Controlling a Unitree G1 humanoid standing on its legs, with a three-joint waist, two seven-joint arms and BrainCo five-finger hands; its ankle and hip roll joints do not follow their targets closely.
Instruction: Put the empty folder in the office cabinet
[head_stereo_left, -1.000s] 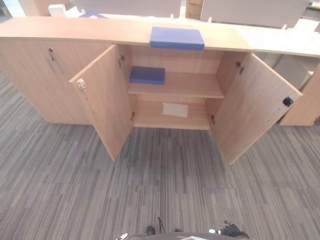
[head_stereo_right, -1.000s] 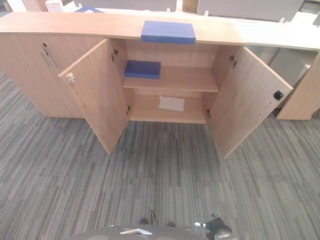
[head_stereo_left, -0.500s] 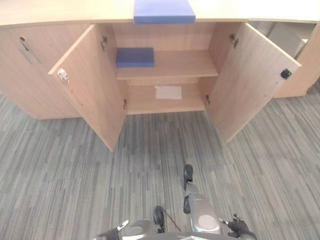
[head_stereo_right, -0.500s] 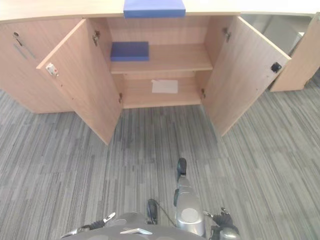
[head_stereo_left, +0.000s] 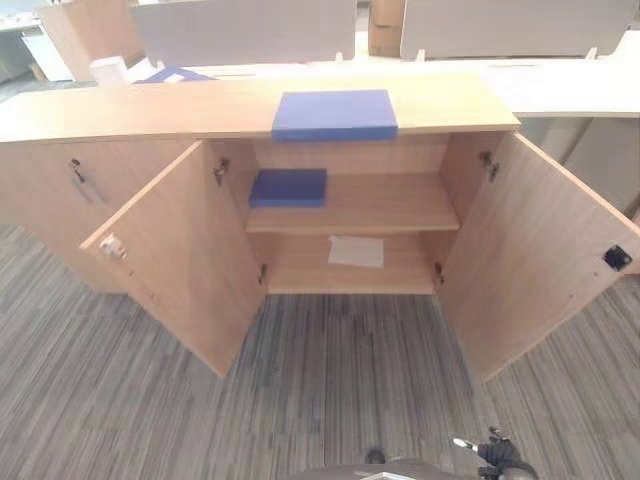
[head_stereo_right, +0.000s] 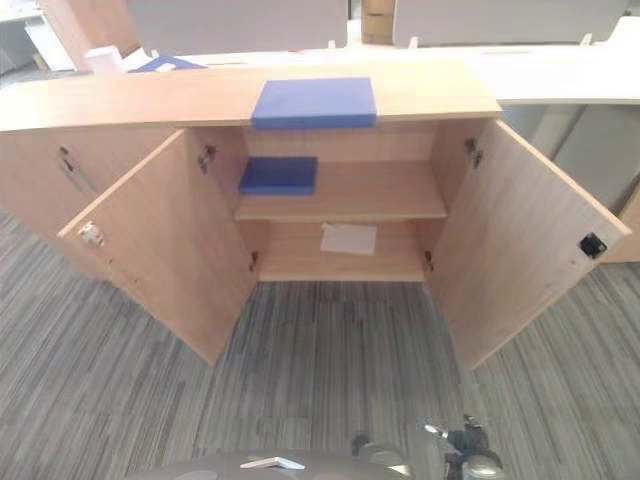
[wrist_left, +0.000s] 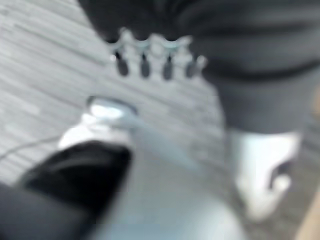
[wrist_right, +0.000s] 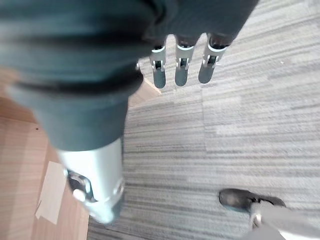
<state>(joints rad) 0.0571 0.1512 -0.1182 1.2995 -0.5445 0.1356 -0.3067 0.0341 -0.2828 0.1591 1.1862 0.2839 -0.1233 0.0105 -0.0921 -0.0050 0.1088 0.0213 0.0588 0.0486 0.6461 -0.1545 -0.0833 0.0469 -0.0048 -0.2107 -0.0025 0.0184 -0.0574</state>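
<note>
Standing back from the open office cabinet (head_stereo_left: 355, 215), left hand (wrist_left: 155, 60) and right hand (wrist_right: 182, 62) hanging relaxed and empty, blue folder (head_stereo_left: 335, 114) lying at the cabinet top's front edge: risking knocking it off when reaching.

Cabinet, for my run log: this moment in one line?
cabinet doors open; blue folder on top; second folder on upper shelf; paper on lower shelf; right robot hand open

left hand (wrist_left: 150, 62) | fingers hang relaxed, empty | above striped grey carpet (wrist_left: 45, 60)
</note>
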